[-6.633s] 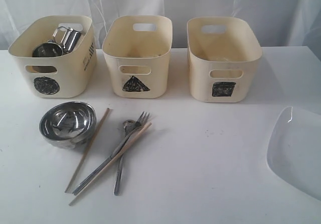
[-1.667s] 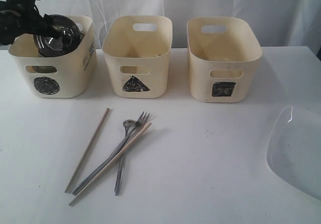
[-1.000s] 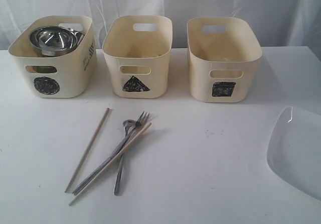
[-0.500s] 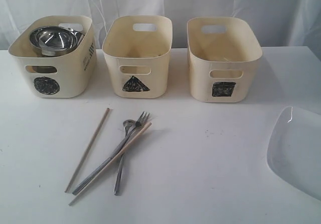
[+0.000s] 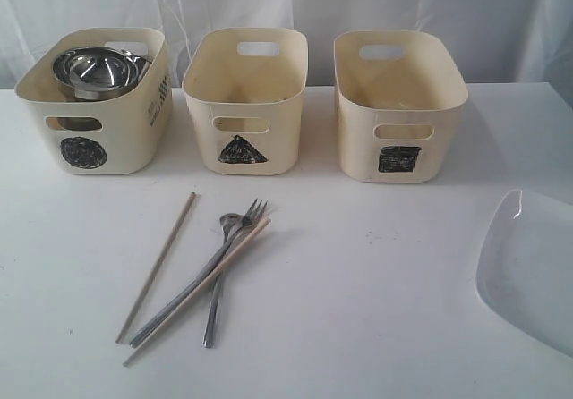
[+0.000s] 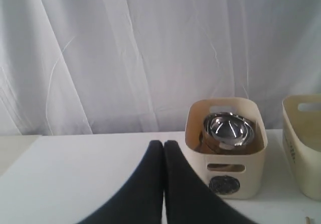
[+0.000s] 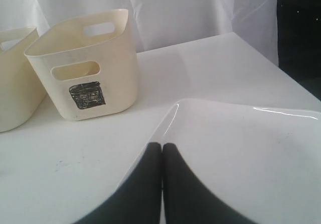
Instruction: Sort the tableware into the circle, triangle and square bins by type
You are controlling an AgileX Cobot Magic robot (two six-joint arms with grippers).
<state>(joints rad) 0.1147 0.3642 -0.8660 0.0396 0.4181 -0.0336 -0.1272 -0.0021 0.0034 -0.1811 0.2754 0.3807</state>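
Three cream bins stand in a row at the back of the white counter (image 5: 376,309). The circle bin (image 5: 94,122) is on the left, the triangle bin (image 5: 243,104) in the middle and the square bin (image 5: 398,104) on the right, each with its black mark facing forward. A steel bowl (image 5: 94,68) sits high in the circle bin, mouth up, with its rim about level with the bin's rim. What it rests on is mostly hidden.

The cutlery lies in front of the bins, between the circle and triangle marks. One chopstick (image 5: 155,267) lies alone on a slant, just left of the rest. The fork (image 5: 199,274) has its tines toward the triangle bin. The other chopstick (image 5: 179,310) runs close along the fork, and the spoon (image 5: 213,317) crosses both. These three touch in a loose bundle.

A white plate (image 5: 528,274) rests flat at the right edge of the counter, well apart from the cutlery and partly cut off by the frame.

Neither arm shows in the exterior view. The left claw (image 6: 163,144) is clenched on nothing, with the fingers pressed together, and it faces the circle bin from a distance. The right claw (image 7: 161,146) is also clenched and grasps nothing. In its wrist view the tips line up with the plate's near rim, but they are well above it and do not touch it.
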